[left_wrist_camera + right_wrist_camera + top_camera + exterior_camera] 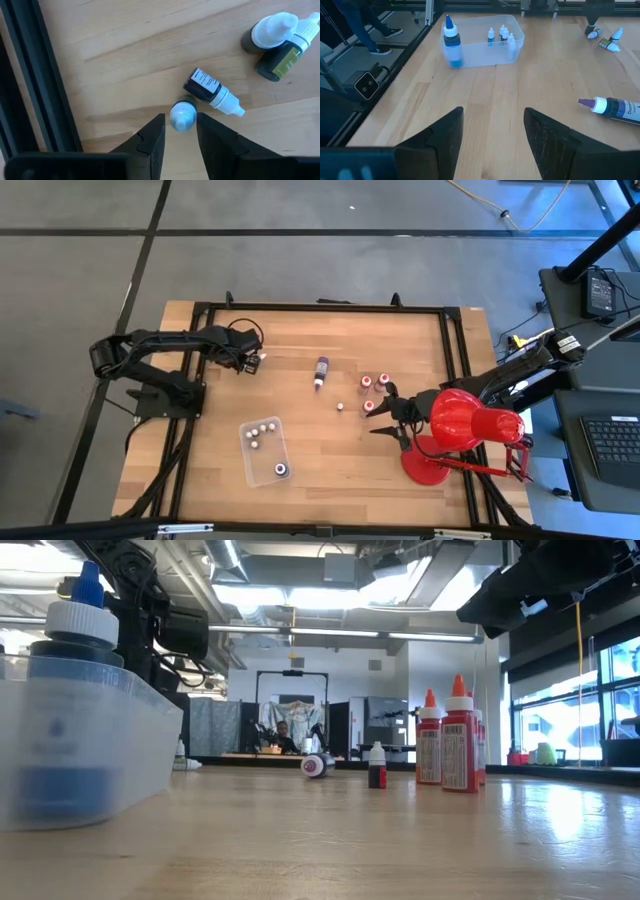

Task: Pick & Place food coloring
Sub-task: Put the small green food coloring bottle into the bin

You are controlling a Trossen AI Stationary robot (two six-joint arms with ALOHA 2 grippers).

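Left gripper (180, 137) sits near the table's left edge, toward the far-left corner, jaws partly spread with a small upright dropper bottle (183, 114) standing between the fingertips; contact with its pale blue cap cannot be confirmed, a sliver of gap shows on each side. Just beside it a dark bottle with a white cap (212, 91) lies on its side, touching or nearly touching the upright one. A little farther off lie two more small bottles (277, 47), one dark green, white caps together (all four cluster by the left edge frame). Right gripper (492, 132) hovers above the wood at the table's right side, jaws half open, holding nothing. In the high view the clear tray (250, 463) rests toward the near edge, left of centre, with several tiny white-capped bottles (262, 430) at its far end and a larger blue bottle (282, 470) at its near end. A long purple bottle (321, 370) lies flat near the table's centre, toward the far edge. Three red bottles (372, 385) and one tiny dark bottle (341, 407) stand upright right of centre, near the right gripper. A red desk lamp (462, 425) stands at the right edge, its base toward the near-right corner.
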